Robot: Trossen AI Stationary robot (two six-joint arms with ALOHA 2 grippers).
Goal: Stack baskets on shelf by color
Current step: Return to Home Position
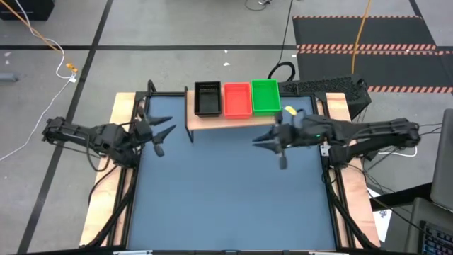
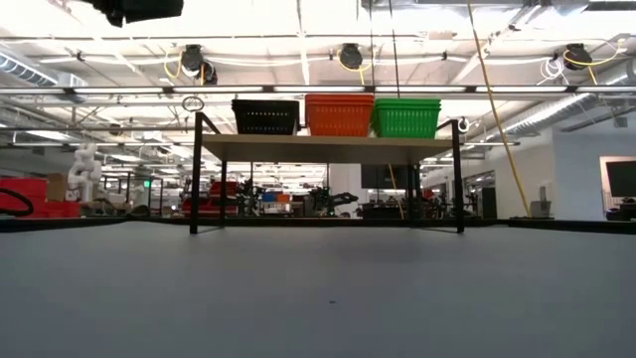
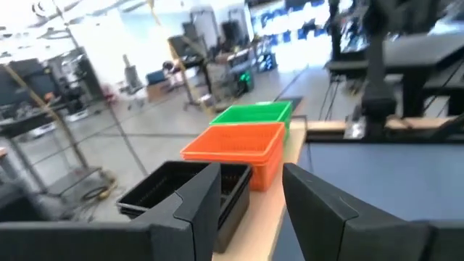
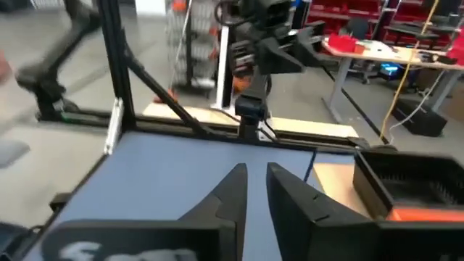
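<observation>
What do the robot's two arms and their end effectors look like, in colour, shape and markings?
The left arm and right arm are dark, slim and jointed. The left end effector and right end effector each carry two dark angular fingers tapering to points. Behind the right one sits pale lettering, too blurred to read.

The left arm (image 1: 85, 134) is matte black, built of chunky rounded segments joined in a chain. It ends in the left hand (image 1: 168, 129), which has sharp, pointed tips. The right arm (image 1: 368, 133) has the same black build, with a small green light (image 1: 316, 134) glowing on its forearm and a small white patch (image 1: 324, 149) beside it. It ends in the right hand (image 1: 260, 142). Close up, the left hand's fingers (image 3: 196, 206) are dark grey, flat-faced wedges with hard edges. The right hand's fingers (image 4: 293, 199) match them, and the housing behind them carries pale lettering (image 4: 80, 250), too blurred to read.
</observation>
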